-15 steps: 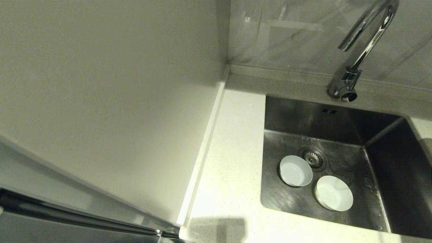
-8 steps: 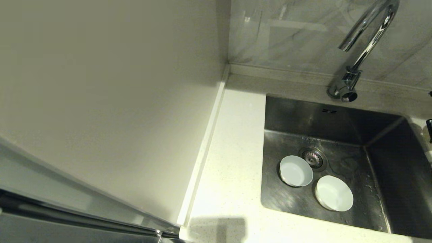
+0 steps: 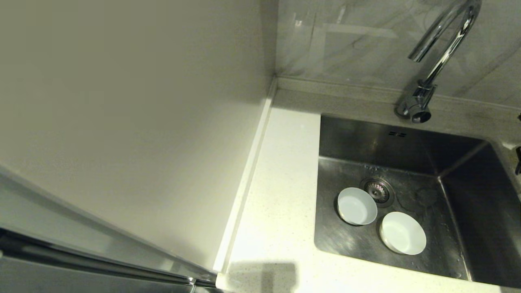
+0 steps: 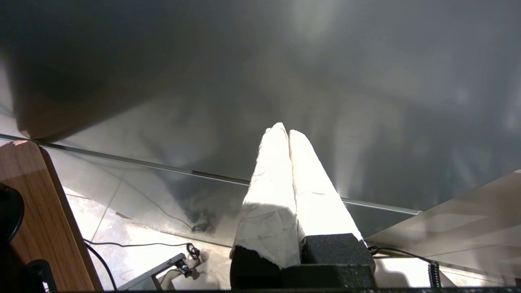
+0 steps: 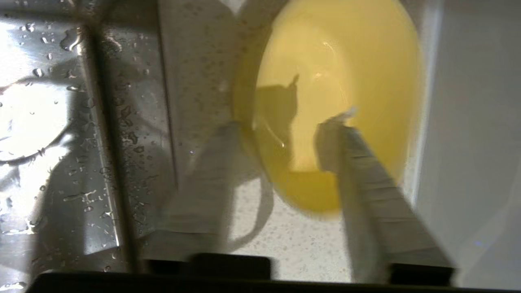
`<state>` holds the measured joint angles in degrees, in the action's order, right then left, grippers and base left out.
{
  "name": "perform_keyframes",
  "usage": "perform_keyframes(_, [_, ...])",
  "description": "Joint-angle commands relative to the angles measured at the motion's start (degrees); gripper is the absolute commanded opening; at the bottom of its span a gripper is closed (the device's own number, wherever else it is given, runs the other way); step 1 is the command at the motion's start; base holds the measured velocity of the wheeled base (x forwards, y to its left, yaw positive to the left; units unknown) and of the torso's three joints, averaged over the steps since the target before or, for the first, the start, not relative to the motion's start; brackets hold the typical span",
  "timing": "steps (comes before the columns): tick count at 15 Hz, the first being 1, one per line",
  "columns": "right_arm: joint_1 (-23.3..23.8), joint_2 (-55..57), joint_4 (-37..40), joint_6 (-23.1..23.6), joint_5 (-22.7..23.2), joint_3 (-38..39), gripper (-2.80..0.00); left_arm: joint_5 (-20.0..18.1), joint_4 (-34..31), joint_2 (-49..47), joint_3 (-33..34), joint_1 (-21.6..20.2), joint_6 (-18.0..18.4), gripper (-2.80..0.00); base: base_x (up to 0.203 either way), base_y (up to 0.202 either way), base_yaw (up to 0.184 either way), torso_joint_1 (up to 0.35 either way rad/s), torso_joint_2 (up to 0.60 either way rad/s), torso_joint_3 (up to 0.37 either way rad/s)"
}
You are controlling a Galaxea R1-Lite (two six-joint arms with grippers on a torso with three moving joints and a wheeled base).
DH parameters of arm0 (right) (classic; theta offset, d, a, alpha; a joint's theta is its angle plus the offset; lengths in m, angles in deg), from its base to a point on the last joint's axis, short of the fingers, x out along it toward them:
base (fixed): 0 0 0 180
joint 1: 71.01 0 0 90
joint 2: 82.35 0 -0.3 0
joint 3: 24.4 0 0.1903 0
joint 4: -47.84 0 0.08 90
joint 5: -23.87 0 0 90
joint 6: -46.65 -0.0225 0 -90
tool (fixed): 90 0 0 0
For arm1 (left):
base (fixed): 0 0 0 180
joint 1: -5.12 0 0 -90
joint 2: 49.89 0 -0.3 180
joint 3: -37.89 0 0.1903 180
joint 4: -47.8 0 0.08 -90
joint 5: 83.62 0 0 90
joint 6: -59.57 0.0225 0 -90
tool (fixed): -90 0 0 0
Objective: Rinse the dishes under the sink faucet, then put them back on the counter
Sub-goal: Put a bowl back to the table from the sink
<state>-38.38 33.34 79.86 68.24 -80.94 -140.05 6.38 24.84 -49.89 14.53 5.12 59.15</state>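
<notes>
Two dishes lie in the sink (image 3: 407,140): a pale grey-blue bowl (image 3: 357,206) beside the drain (image 3: 377,191) and a white bowl (image 3: 403,232) nearer the front. The faucet (image 3: 441,49) arches over the back rim. In the right wrist view a yellow bowl (image 5: 346,81) rests on the speckled counter (image 5: 293,244) next to the wet sink edge (image 5: 61,122). My right gripper (image 5: 281,130) is open astride the bowl's near rim, one finger (image 5: 346,146) inside and the other outside. The left gripper (image 4: 284,131) is shut and empty, parked away from the sink.
A strip of counter (image 3: 281,195) runs left of the sink, bounded by a pale side panel (image 3: 142,122). A grey tiled wall (image 3: 358,40) stands behind. A white upright surface (image 5: 472,142) rises close beside the yellow bowl. A dark bit of my right arm (image 3: 518,160) shows at the edge.
A dark part of my right arm has come into the head view's right edge. The two bowls in the sink have not moved.
</notes>
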Motion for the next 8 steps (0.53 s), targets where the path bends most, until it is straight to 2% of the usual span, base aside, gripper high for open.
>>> perform_keyframes(1, [0.34, -1.16, -0.03, -0.10, 0.11, -0.05, 0.00, 0.00, 0.02, 0.00, 0.18, 0.00, -0.01, -2.80, 0.000, 0.000, 0.000, 0.000, 0.00, 0.000])
perform_keyframes(4, [0.42, -4.85, 0.12, -2.23, 2.50, 0.30, 0.00, 0.00, 0.02, 0.00, 0.18, 0.00, -0.01, -2.80, 0.000, 0.000, 0.000, 0.000, 0.00, 0.000])
perform_keyframes(8, [-0.16, -17.30, 0.33, -8.46, 11.63, 7.41, 0.00, 0.00, 0.02, 0.00, 0.18, 0.00, -0.01, -2.80, 0.000, 0.000, 0.000, 0.000, 0.00, 0.000])
